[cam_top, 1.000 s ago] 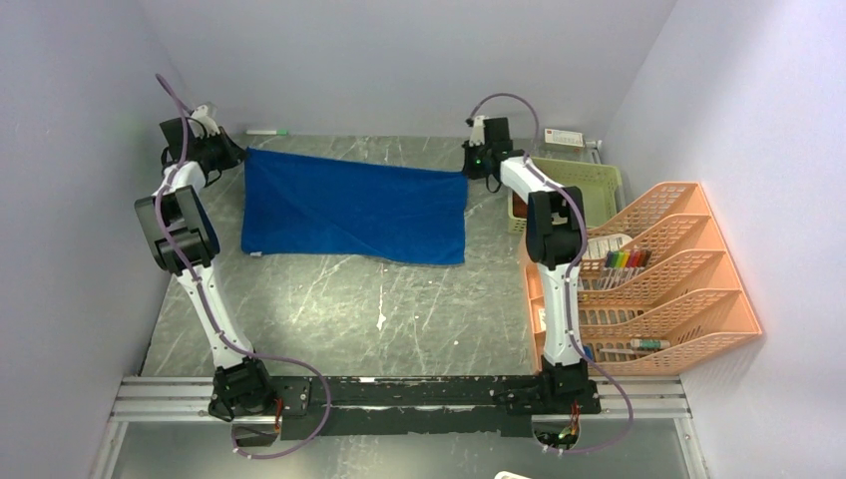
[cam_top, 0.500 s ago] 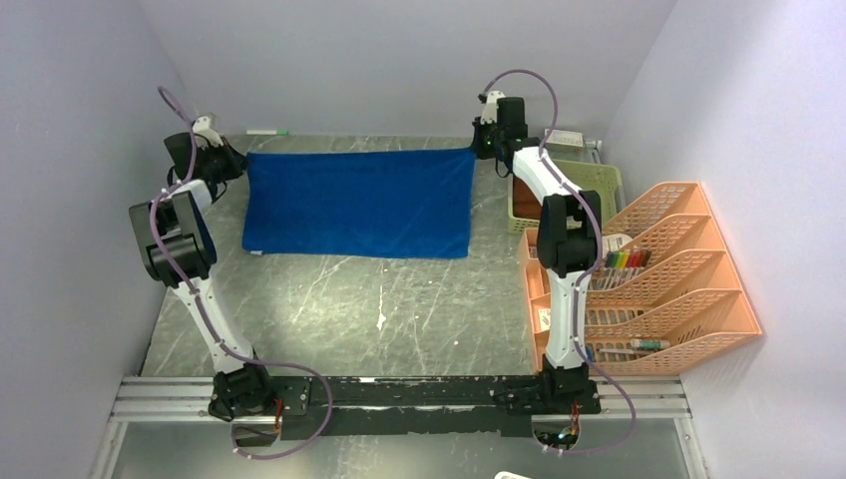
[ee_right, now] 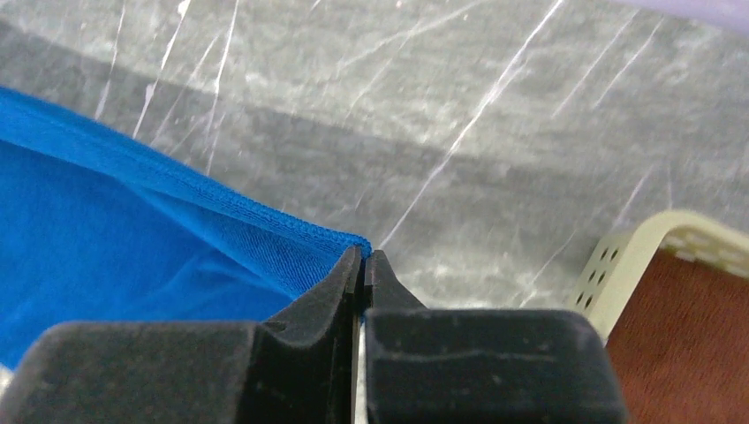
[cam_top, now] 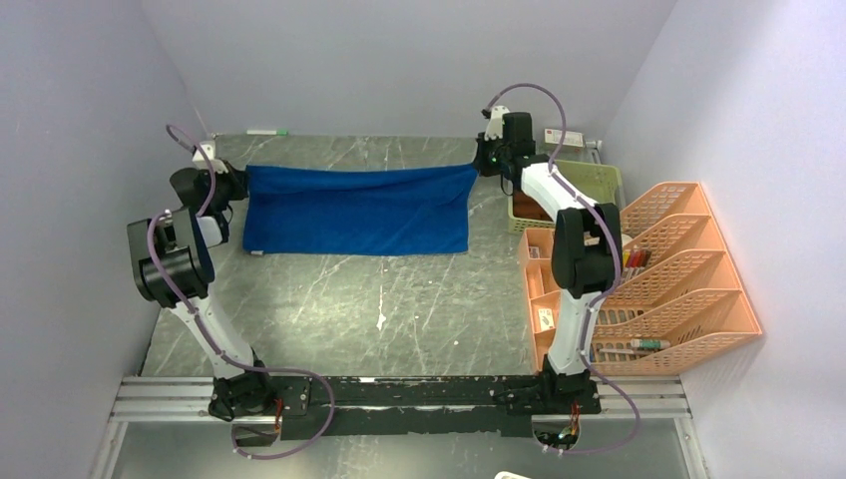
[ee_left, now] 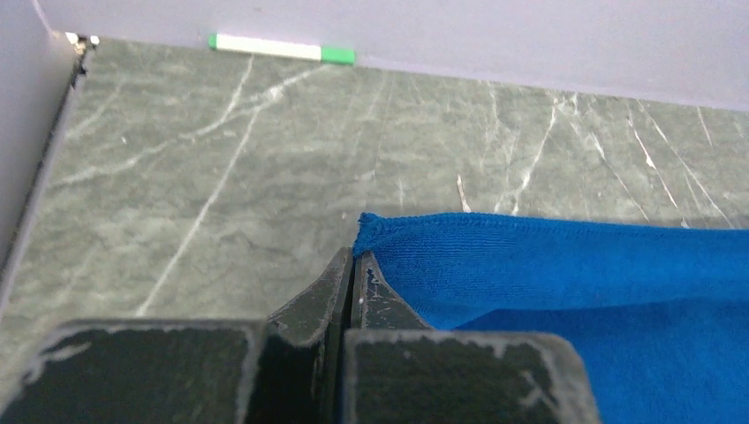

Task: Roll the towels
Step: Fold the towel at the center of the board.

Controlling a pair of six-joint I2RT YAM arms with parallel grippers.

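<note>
A royal blue towel (cam_top: pixel 359 212) hangs stretched between my two grippers at the back of the table, its lower edge resting on the marble. My left gripper (cam_top: pixel 239 182) is shut on the towel's upper left corner (ee_left: pixel 371 228); in the left wrist view the fingers (ee_left: pixel 351 265) pinch the hemmed corner. At the opposite end, my right gripper (cam_top: pixel 479 160) is shut on the upper right corner (ee_right: pixel 349 240), with the fingertips (ee_right: pixel 362 263) closed over the hem. A rust-brown towel (ee_right: pixel 689 344) lies inside the green basket (cam_top: pixel 584 180), also visible as a brown patch (cam_top: pixel 529 208) in the top view.
An orange tiered file rack (cam_top: pixel 648 279) with small items stands along the right side. A white-and-green marker (ee_left: pixel 281 48) lies against the back wall. Walls close in on the left, back and right. A small white box (cam_top: pixel 565 138) sits behind the basket.
Both grippers have pulled the towel's far edge up, so the flat towel now hangs folded over with less table covered.
</note>
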